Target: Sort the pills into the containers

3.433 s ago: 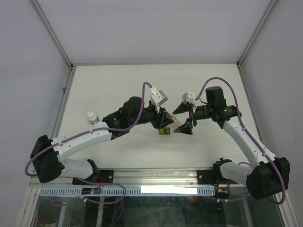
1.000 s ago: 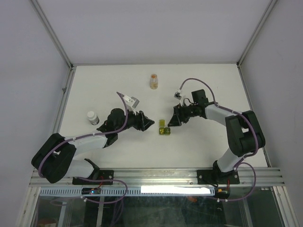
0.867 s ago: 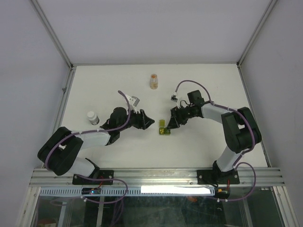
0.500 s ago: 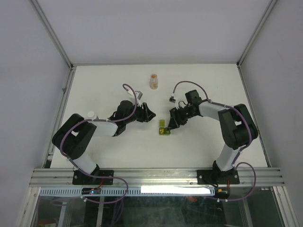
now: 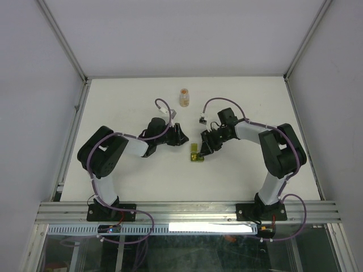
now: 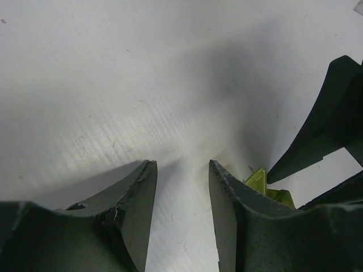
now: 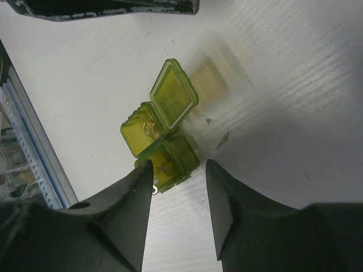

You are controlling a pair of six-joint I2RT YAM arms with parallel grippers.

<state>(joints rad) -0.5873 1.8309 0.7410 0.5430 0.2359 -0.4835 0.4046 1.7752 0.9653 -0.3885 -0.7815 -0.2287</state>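
Note:
The pills show as an orange mass in a small clear bottle [image 5: 184, 97] standing at the back of the table, away from both grippers. The containers [image 5: 196, 153] are a tiny olive-green box [image 7: 161, 141] with one lid [image 7: 174, 96] flipped up. My right gripper [image 7: 178, 167] hovers low just behind the box, open, its left fingertip [image 7: 143, 170] at the box's corner. My left gripper [image 6: 181, 170] is open over bare table, with the green box [image 6: 264, 182] peeking out past its right finger. In the top view the left gripper [image 5: 180, 136] and right gripper [image 5: 205, 144] flank the box.
The right gripper's dark fingers [image 6: 329, 130] cross the left wrist view at the right. A metal rail [image 7: 34, 153] runs along the table's near edge. White enclosure walls [image 5: 74, 113] border the table.
Both arms have folded down lower over the table. The left gripper has shifted left, away from the right gripper. The right gripper's jaws have narrowed. The box stayed put, and the bottle has moved to the back of the table.

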